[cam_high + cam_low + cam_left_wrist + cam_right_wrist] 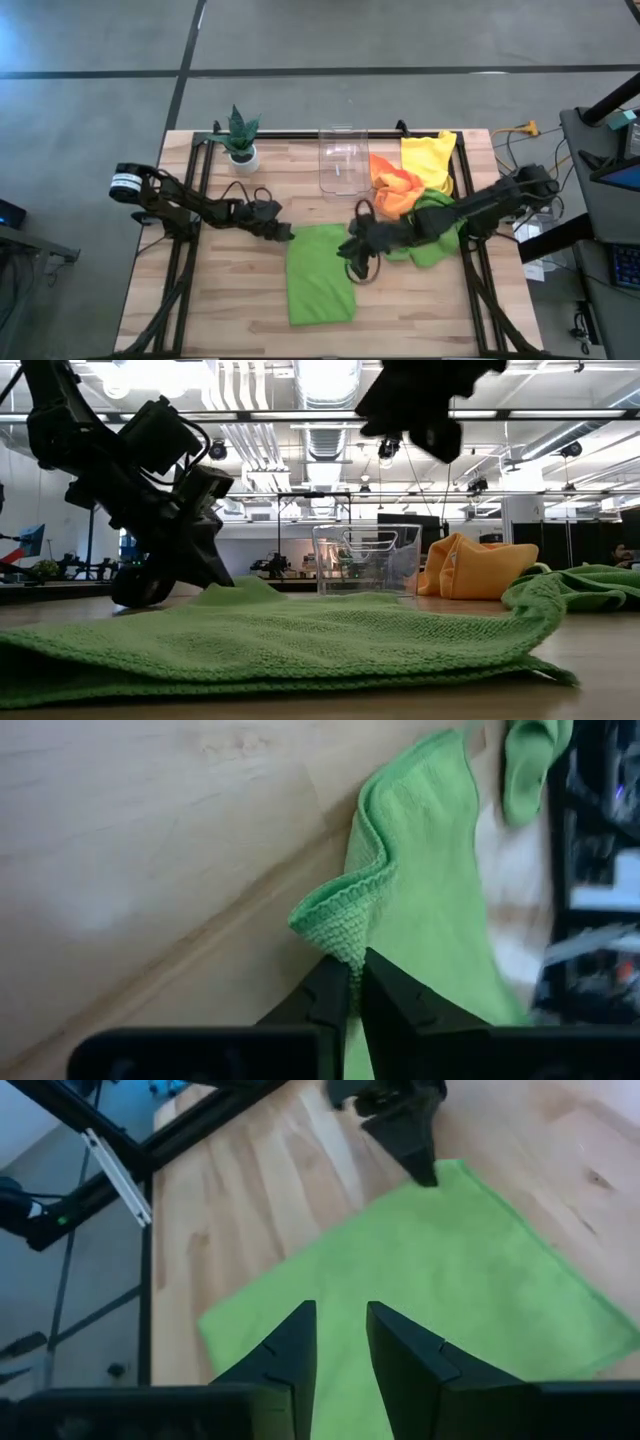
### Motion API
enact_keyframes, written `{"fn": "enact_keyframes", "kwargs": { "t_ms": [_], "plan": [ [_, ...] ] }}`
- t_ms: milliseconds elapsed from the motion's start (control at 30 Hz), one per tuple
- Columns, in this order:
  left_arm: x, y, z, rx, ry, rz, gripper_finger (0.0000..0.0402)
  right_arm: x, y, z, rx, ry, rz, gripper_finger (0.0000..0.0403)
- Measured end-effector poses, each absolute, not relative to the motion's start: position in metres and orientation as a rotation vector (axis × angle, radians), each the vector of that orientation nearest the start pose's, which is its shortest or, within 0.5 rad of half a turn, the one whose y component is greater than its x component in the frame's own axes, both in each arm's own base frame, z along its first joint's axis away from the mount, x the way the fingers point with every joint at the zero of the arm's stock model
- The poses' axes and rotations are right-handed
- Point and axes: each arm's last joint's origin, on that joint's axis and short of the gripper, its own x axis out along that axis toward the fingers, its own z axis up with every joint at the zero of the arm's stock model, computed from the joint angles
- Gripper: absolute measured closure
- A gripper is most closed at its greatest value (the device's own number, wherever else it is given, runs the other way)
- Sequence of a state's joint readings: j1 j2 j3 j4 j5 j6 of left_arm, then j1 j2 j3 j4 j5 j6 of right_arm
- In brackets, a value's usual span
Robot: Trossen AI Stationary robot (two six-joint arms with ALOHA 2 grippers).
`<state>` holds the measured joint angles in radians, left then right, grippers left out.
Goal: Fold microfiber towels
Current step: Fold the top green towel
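Observation:
A lime green microfiber towel [320, 275] lies spread on the table's middle. My left gripper [287, 234] is shut on its far left corner. My right gripper [352, 252] hovers above the towel's far right corner, fingers [290, 1345] a little apart with nothing between them, so it is open. A second green towel [437, 240] lies crumpled under the right arm. An orange towel [393, 187] and a yellow towel [430, 160] lie bunched behind it. My left gripper pinches the spread green towel's far left corner [343, 932] between its two fingers. The fingers slant down at it from the table's left. The corner is raised into a small peak [240, 586], and the remainder of the towel lies flat on the table.
A clear plastic bin [340, 158] stands at the far middle, next to the orange towel. A small potted plant [240, 135] stands at the far left. Bare wood shows left of the spread towel and along the near edge.

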<state>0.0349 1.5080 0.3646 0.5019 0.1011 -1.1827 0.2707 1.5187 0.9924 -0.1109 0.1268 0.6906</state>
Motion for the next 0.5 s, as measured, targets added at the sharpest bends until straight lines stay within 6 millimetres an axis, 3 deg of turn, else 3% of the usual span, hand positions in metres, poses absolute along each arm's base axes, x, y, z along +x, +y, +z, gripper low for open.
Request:
{"fn": "enact_keyframes", "kwargs": {
  "t_ms": [267,500],
  "plan": [
    [0.236,0.002,0.119,-0.752,0.594,0.176,0.0391,0.343,0.026,0.211,0.554,0.703,0.043,0.0273],
    [0.239,0.002,0.124,-0.507,0.577,0.085,0.0391,0.363,0.007,0.198,0.361,0.718,0.073,0.0245]
  ]
}}
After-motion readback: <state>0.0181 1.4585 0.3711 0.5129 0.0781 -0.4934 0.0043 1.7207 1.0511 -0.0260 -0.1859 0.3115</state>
